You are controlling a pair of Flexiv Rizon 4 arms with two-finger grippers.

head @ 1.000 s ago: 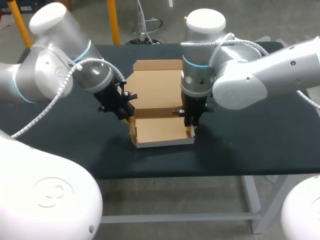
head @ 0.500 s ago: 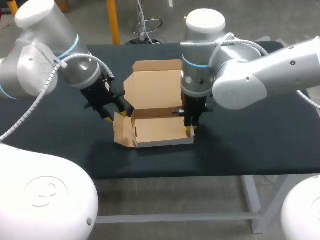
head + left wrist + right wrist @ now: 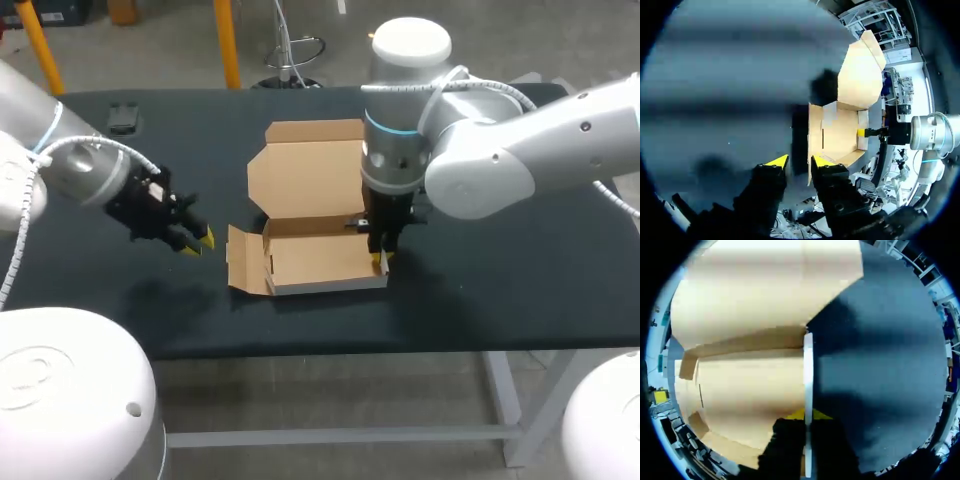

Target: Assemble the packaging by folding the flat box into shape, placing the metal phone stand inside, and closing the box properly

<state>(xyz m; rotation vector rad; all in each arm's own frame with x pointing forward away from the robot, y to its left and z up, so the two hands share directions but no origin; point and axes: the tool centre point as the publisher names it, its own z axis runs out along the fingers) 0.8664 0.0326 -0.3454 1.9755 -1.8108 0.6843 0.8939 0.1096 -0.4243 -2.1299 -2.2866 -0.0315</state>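
The right gripper (image 3: 381, 262) pinched the right wall of the box (image 3: 318, 258) between its fingers. The left gripper (image 3: 196, 241) hung empty, fingers narrowly apart, left of the box, which sat mid-way across the table (image 3: 500, 270), its lid (image 3: 305, 175) open.

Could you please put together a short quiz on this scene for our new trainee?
1. True or false: the left gripper is holding the cardboard box.
2. Which part of the box do the right gripper's fingers close on? A: the lid. B: the right side wall. C: the left flap.
3. In a word or two: what lies inside the box?

Key
1. False: it hangs open, off to the box's left.
2. B.
3. Nothing; only bare cardboard shows.
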